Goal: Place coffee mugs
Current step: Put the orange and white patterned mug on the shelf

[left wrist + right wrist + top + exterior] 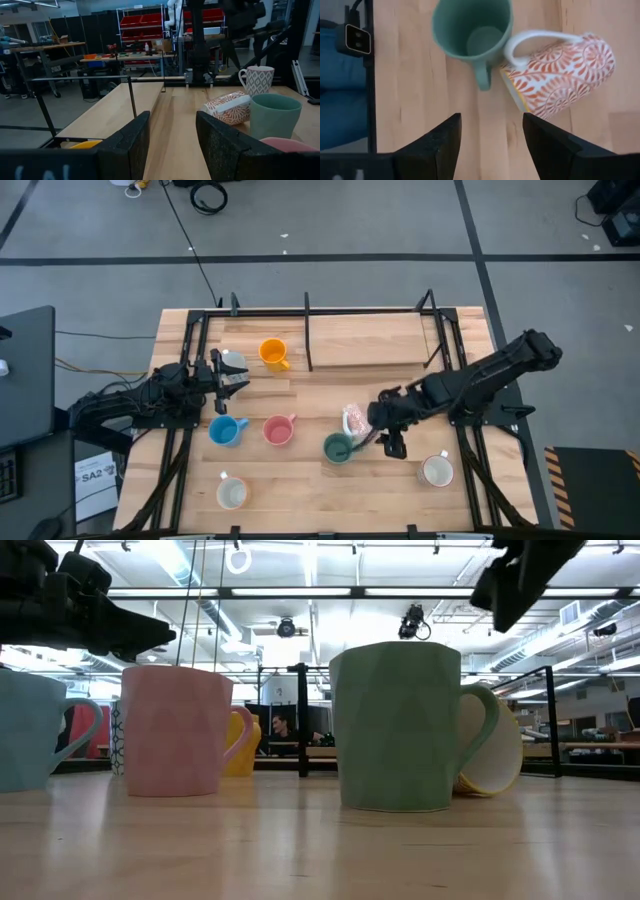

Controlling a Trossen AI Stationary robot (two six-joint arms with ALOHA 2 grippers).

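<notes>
The teal-green mug point(472, 30) stands upright and empty near the middle of the bench point(330, 480), its handle touching a white mug with an orange leaf pattern point(560, 72) that lies tipped on its side just beside it, mouth showing a yellow inside. The right gripper point(490, 137) hangs above these two with its fingers about half open, holding nothing.

Toward the bench's left side, the pink mug point(279, 429) and the light blue mug point(226, 430) stand upright side by side, both empty. The orange mug point(273, 353) stands nearer the far edge, beside a black upright post point(308, 330). A white mug point(232, 493) sits by the near edge on the left, another white mug point(436, 471) by the near edge on the right, both upright.

The left gripper point(232, 377) hovers over the left side of the bench between the orange and light blue mugs, fingers parted, empty. A pale mug point(232, 361) shows just beside it, partly hidden.
</notes>
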